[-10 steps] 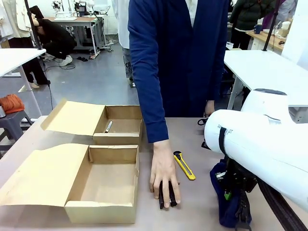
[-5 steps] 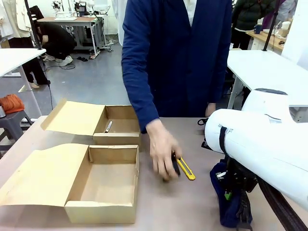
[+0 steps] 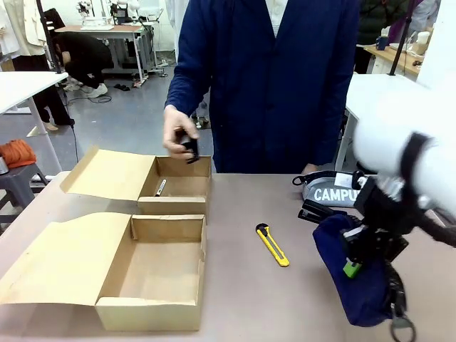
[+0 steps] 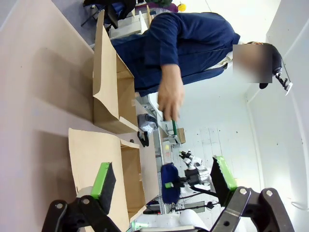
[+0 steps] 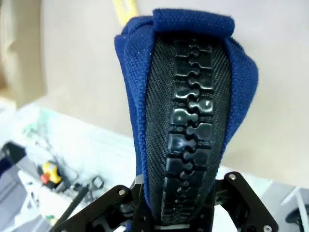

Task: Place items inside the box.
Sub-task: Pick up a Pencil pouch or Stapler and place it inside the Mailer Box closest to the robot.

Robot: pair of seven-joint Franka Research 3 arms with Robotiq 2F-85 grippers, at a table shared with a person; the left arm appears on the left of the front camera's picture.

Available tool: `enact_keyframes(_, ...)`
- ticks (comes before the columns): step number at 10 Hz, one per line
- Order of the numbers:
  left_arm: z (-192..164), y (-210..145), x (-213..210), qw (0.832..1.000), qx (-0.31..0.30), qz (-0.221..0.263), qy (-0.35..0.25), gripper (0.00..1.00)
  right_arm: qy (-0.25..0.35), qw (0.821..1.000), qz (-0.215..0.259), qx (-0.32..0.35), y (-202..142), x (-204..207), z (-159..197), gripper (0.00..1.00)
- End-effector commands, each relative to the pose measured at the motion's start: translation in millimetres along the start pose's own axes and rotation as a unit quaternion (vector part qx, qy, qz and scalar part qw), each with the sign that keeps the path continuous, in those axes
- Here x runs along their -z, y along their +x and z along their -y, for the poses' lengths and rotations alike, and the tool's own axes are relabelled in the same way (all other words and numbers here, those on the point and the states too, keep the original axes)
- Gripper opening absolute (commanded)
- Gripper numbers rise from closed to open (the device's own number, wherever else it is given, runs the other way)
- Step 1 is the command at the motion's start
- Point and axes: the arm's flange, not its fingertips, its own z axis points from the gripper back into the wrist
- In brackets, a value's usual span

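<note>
Front view: the person's hand [image 3: 181, 137] is closed around a small black object [image 3: 189, 148], holding it above the far box [image 3: 187, 165], where the marker [image 3: 160, 187] already lies. The near box [image 3: 153, 308] stands open with nothing in it. The knife [image 3: 273, 244] lies on the table [image 3: 235, 299] between the boxes and the right gripper [image 3: 352, 265], which is clamped on the pouch [image 3: 356, 296]. The pouch sticks out on both sides of the jaws, and I cannot tell whether its lower end touches the table.

Left wrist view: the left gripper [image 4: 162, 170] is spread wide and holds nothing. It sits short of the near box [image 4: 96, 154], with the hand [image 4: 170, 96] farther off.

Right wrist view: the jaws of the right gripper [image 5: 179, 215] pinch the pouch [image 5: 145, 96] across its zip, near its middle.

The main risk is probably the length of the pouch. Carried toward a box, it could swing and sweep the knife, or snag on a box wall and lie across the rim. A pinch on smooth zip teeth could also slip. Heading for the far box could bring the arm against the hand.
</note>
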Motion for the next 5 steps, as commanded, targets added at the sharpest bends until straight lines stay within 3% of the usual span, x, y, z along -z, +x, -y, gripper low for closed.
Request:
enact_keyframes(1, 1.6, 0.2, 1.4, 1.0, 0.011, 0.008, -0.013, 1.0, 0.04, 0.997, -0.032, -0.063, -39.3, -20.1, -8.6, 0.0)
enact_keyframes(2, 1.6, 0.2, 1.4, 1.0, 0.011, 0.008, -0.013, 1.0, 0.0, 1.0, 0.0, 0.0, 0.0, 0.0, 0.0, 0.0)
enact_keyframes(4, 1.6, 0.2, 1.4, 1.0, 0.011, 0.008, -0.013, 1.0, 0.0, 1.0, 0.0, 0.0, 0.0, 0.0, 0.0, 0.0)
enact_keyframes(5, 1.6, 0.2, 1.4, 1.0, 0.011, 0.008, -0.013, 1.0, 0.014, 1.0, -0.01, -0.025, -19.5, -11.2, -8.8, 0.06)
